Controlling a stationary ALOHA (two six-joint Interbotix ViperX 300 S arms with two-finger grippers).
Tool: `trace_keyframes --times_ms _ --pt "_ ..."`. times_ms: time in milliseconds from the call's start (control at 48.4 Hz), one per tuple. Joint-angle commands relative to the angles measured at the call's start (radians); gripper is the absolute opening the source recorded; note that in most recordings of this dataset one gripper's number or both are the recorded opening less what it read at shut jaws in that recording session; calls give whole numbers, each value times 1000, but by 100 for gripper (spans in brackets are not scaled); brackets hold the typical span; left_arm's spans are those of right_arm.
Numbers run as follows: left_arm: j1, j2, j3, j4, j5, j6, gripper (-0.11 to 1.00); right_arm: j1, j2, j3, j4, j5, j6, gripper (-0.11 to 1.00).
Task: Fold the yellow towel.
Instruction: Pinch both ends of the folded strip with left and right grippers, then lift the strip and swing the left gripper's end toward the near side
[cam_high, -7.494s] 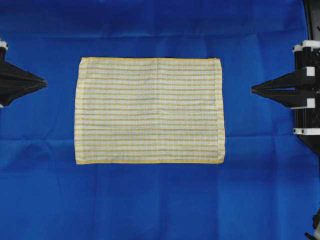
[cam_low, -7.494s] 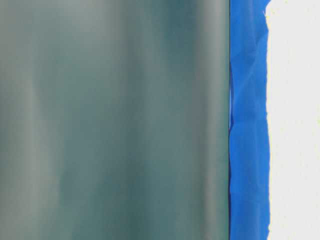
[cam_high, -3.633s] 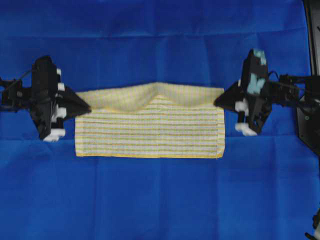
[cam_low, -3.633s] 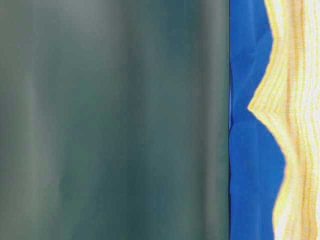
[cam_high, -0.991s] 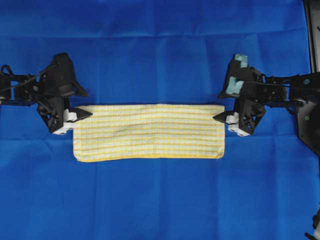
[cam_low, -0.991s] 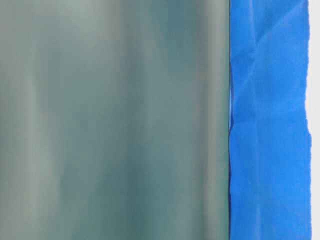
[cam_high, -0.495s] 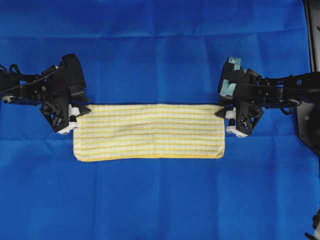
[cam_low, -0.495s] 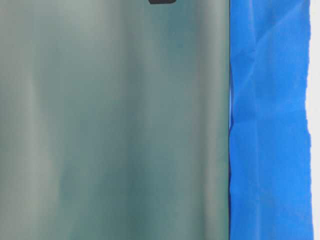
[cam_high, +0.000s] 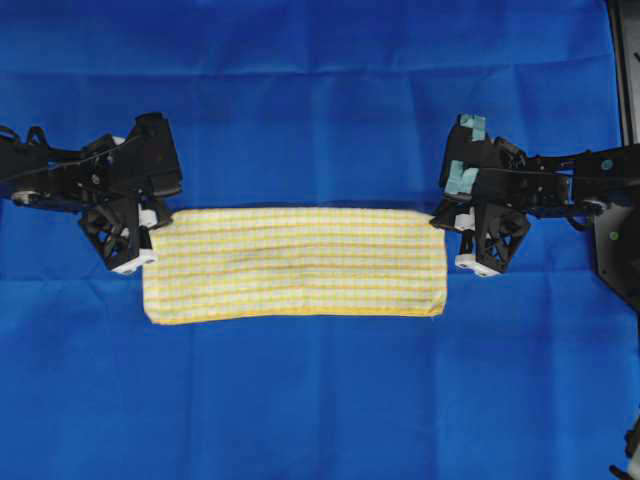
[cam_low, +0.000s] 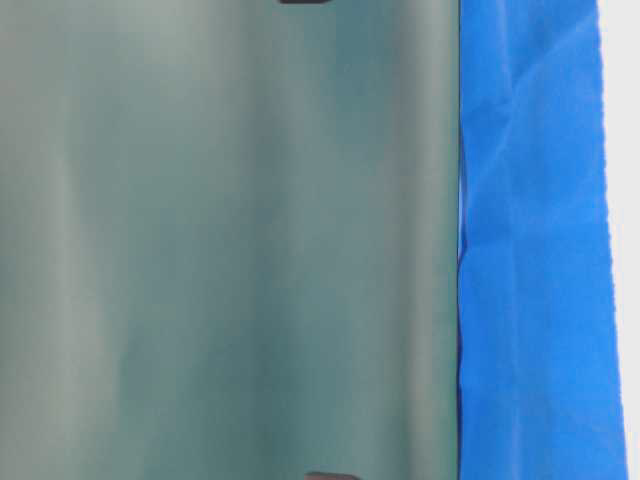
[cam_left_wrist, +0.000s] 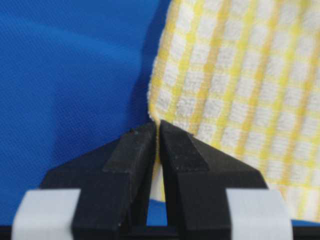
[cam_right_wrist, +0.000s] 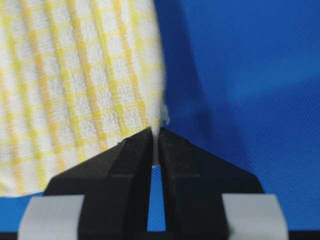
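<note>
While one towel (cam_high: 295, 265) lies folded on one blue cloth (cam_high: 320, 400) covering the worktop, two claws pinch its far corners: left claw (cam_high: 157, 222), right claw (cam_high: 447, 216), both clamped narrow.

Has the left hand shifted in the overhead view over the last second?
Yes. The left hand has slid slightly rightward against the blue cloth, still pinching the yellow towel at its upper left corner.
</note>
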Motion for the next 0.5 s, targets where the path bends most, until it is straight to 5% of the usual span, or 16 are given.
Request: trace_keyframes --times_ms 0,475 --pt "-6 -66 -40 -3 37 -5 2 -9 -67 -28 -3 38 2 3" --pt "-58 -342 -81 -3 106 -15 2 -11 -377 -95 -95 247 6 3"
